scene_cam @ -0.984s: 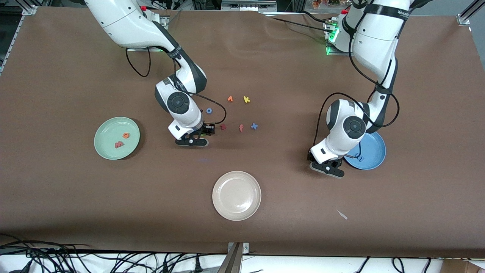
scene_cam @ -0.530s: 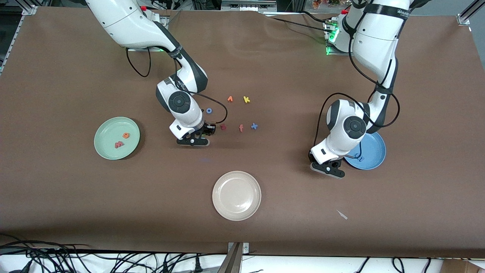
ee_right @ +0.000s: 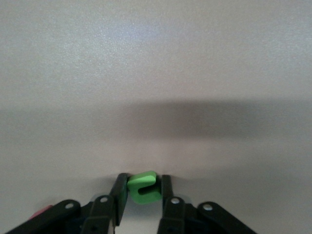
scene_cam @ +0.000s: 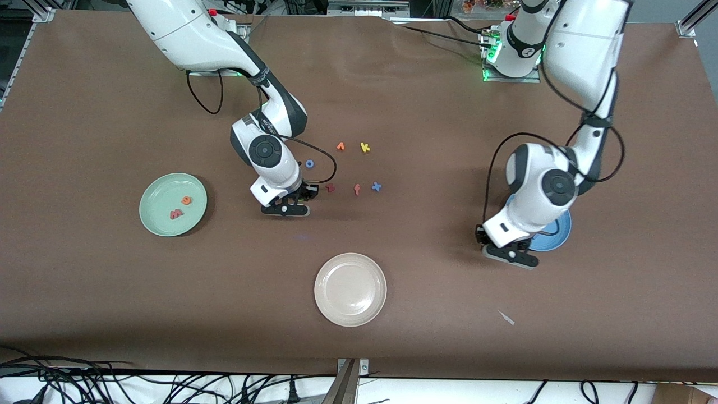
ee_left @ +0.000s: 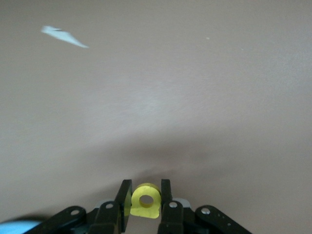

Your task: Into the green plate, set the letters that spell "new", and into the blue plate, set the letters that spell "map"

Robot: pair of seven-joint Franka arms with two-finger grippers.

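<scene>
My right gripper is down at the table beside the loose letters, shut on the green n, which sits between its fingers. My left gripper hangs over the table at the rim of the blue plate and is shut on the yellow a. The left arm hides most of that plate. The green plate lies toward the right arm's end and holds the orange e and the pinkish-red w.
Loose letters lie mid-table: a blue o, an orange one, a yellow k, a dark red z, a red f, a blue x. A beige-white plate sits nearer the camera. A white scrap lies nearby.
The left arm has swung toward its own end of the table with the yellow a, now covering more of the blue plate. The right gripper has closed on the green n.
</scene>
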